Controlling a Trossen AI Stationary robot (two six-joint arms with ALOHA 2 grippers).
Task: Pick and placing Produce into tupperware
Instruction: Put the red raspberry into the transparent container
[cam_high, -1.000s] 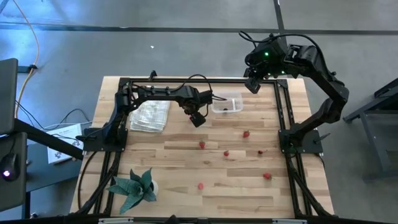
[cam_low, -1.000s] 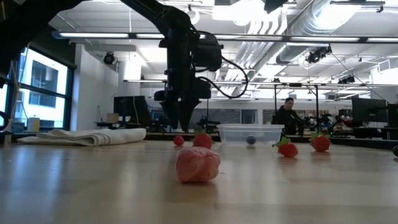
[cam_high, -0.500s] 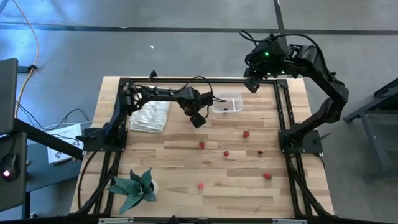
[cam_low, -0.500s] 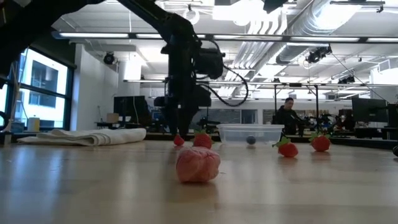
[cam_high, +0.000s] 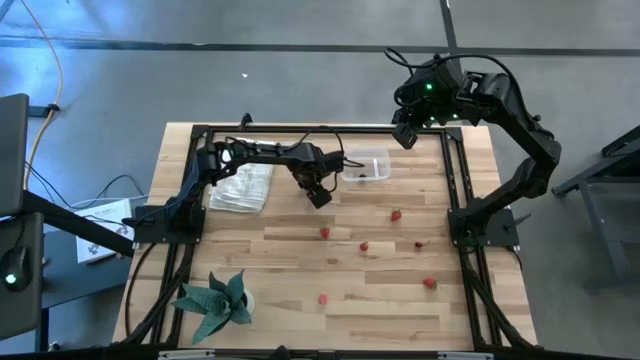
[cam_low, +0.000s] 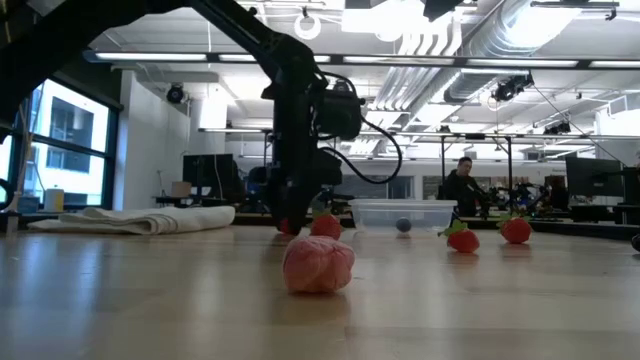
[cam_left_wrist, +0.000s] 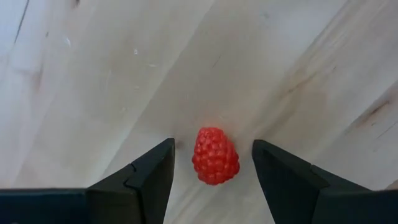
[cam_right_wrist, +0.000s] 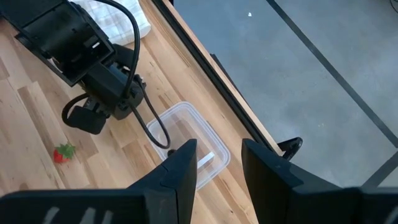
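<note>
A small red raspberry (cam_left_wrist: 215, 155) lies on the wooden table, a little toward the near side of the tupperware. My left gripper (cam_left_wrist: 212, 148) points down over it, open, with one finger on each side and a gap to the berry on both. In the high view this gripper (cam_high: 313, 190) is near the table's far middle. The tupperware (cam_high: 365, 166) stands at the far edge with a dark piece (cam_low: 403, 225) inside. More red produce (cam_high: 396, 214) is scattered over the right half. My right gripper (cam_high: 405, 135) hangs high above the far right corner, open, with nothing between its fingers.
A folded white cloth (cam_high: 241, 186) lies at the far left, beside the left arm. A green leafy plant (cam_high: 218, 300) stands near the front left corner. Black frame rails (cam_high: 455, 190) run along the table's sides. A pale pink piece (cam_low: 318, 265) lies close to the low camera.
My left gripper has come down toward the table over the raspberry, still pointing down, until its fingertips stand low on either side of the berry. The raspberry has stayed where it was.
</note>
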